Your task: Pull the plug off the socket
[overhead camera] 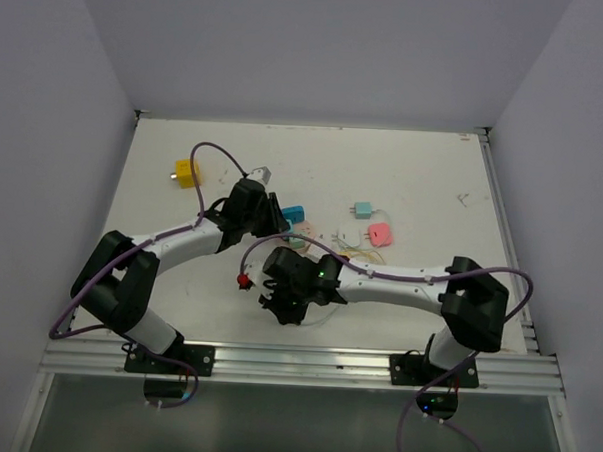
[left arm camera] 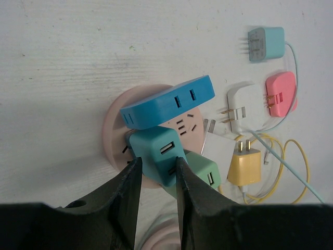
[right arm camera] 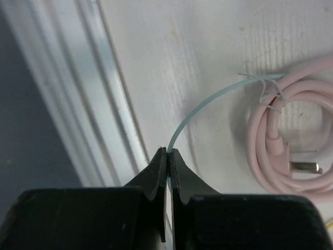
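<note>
Robot arms were pictured mid-task at a white table (overhead camera: pixel 424 171). The left gripper (left arm camera: pixel 156 179) was clenched on a teal plug (left arm camera: pixel 156 148), with one dark finger pressed to each side of its body. The teal plug, with a USB port on its face, was seen tilted on a round pink socket (left arm camera: pixel 115 114) left of the table's centre. Whether its pins were seated could not be told.

A blue plug (left arm camera: pixel 166 101) was set on the same socket, touching the teal plug's top edge, and a green plug (left arm camera: pixel 205 174) was tucked just beside it at the socket's rim.

To the right of the socket, loose chargers were scattered: a white plug (left arm camera: pixel 244 101) touching a pink plug (left arm camera: pixel 281 91), a yellow plug (left arm camera: pixel 244 165) with its yellow lead looped around it, and a pale teal charger (left arm camera: pixel 266 42) set apart. A yellow cube plug (overhead camera: pixel 188 173) was left well apart at the far left.

Near the table's near edge, the right gripper (right arm camera: pixel 167 156) was closed tight, with a thin pale cable (right arm camera: pixel 203 112) pinched between its fingertips. A coiled pink cable (right arm camera: pixel 268 156) was seen beside that cable, which curved up to the coil's top, and a pale rail (right arm camera: pixel 88 104) ran along the table edge to the other side.
</note>
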Tool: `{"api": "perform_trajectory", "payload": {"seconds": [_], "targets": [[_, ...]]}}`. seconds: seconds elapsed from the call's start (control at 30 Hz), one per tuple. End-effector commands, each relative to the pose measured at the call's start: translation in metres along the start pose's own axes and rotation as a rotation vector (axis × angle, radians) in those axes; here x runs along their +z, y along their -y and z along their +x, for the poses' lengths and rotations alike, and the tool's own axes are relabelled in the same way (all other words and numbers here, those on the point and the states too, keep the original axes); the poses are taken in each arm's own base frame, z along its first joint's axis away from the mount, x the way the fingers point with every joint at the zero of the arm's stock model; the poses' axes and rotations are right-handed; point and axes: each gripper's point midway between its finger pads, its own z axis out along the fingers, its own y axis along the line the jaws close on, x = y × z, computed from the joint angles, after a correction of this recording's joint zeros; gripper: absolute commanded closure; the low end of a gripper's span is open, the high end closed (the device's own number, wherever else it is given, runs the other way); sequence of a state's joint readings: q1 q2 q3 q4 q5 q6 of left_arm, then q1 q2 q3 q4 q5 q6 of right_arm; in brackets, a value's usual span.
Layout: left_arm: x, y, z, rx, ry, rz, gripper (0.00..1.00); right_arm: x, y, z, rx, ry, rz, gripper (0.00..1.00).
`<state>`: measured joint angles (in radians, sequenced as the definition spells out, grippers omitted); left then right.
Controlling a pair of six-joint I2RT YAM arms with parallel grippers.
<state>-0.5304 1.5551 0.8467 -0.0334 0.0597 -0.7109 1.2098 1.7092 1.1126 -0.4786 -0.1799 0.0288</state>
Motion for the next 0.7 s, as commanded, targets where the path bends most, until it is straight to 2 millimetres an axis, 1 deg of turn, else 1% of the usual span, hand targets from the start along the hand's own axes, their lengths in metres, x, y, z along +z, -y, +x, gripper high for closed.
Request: {"api": "perform_trajectory", "payload": {"seconds": [0.0,0.07,0.1,0.2,0.27,0.3,0.4,0.43,0.5,0.53,0.57,0.63,0.67], "targets": [[-0.014,-0.104,0.093,0.077,-0.317,-0.356,0.66,-0.056,-0.039,-0.029,-0.15,0.144,-0.18,1.0],[-0.013,-0.104,0.093,0.077,-0.317,-0.356,0.66,-0.072,-0.057,-0.029,-0.185,0.159,-0.274,1.0],[-0.013,-0.105,0.094,0.077,-0.318,-0.359,0.66,-0.082,-0.061,-0.031,-0.214,0.179,-0.295,1.0],[-0.012,-0.105,0.093,0.076,-0.317,-0.36,0.66,-0.099,-0.065,-0.032,-0.259,0.197,-0.307,1.0],[-0.012,-0.106,0.093,0.077,-0.316,-0.365,0.66,-0.108,-0.06,-0.034,-0.26,0.206,-0.293,1.0],[-0.013,-0.108,0.095,0.077,-0.319,-0.368,0.66,-0.115,-0.055,-0.037,-0.255,0.228,-0.265,1.0],[-0.016,-0.11,0.094,0.081,-0.313,-0.375,0.66,-0.133,-0.03,-0.045,-0.202,0.278,-0.188,1.0],[-0.016,-0.111,0.095,0.082,-0.313,-0.379,0.66,-0.151,-0.017,-0.052,-0.174,0.33,-0.148,1.0],[-0.017,-0.113,0.096,0.081,-0.313,-0.385,0.66,-0.173,-0.003,-0.056,-0.141,0.382,-0.121,1.0],[-0.017,-0.113,0.096,0.08,-0.314,-0.384,0.66,-0.188,0.005,-0.06,-0.123,0.428,-0.114,1.0],[-0.017,-0.114,0.096,0.08,-0.314,-0.386,0.66,-0.21,0.002,-0.065,-0.142,0.486,-0.106,1.0],[-0.016,-0.114,0.097,0.078,-0.317,-0.386,0.66,-0.232,0.001,-0.069,-0.175,0.541,-0.095,1.0],[-0.016,-0.115,0.097,0.078,-0.318,-0.386,0.66,-0.25,-0.005,-0.071,-0.198,0.581,-0.099,1.0]]}}
